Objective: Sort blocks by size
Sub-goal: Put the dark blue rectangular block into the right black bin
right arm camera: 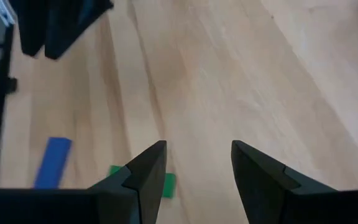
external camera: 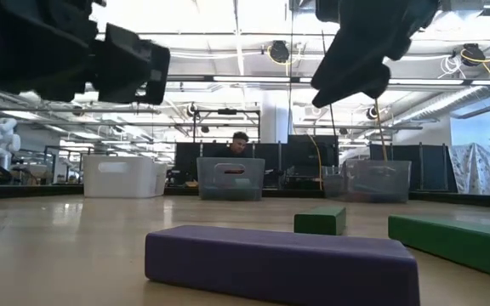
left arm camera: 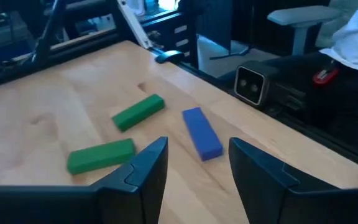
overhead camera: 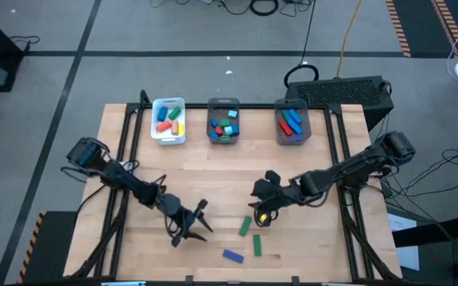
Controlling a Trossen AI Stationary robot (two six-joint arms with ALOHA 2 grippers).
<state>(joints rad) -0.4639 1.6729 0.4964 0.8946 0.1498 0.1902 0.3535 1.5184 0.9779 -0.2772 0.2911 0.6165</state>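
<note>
Three blocks lie flat on the wooden table near its front edge: a green one [overhead camera: 245, 226], another green one [overhead camera: 256, 244] and a blue one [overhead camera: 232, 255]. In the left wrist view they show as blue [left arm camera: 202, 132], green [left arm camera: 138, 112] and green [left arm camera: 100, 155]. My left gripper [overhead camera: 203, 222] hovers open just left of them, pointing toward them, its fingers [left arm camera: 148, 168] empty. My right gripper [overhead camera: 258, 208] hangs open above and just behind the green blocks, slanting down; below it a green block [right arm camera: 168, 183] and the blue block [right arm camera: 51, 162] show.
At the far edge stand a white tray [overhead camera: 168, 137] and two grey bins [overhead camera: 223, 103], [overhead camera: 292, 104], each with coloured blocks inside. The middle of the table between bins and arms is bare wood. The black frame rails run along both table sides.
</note>
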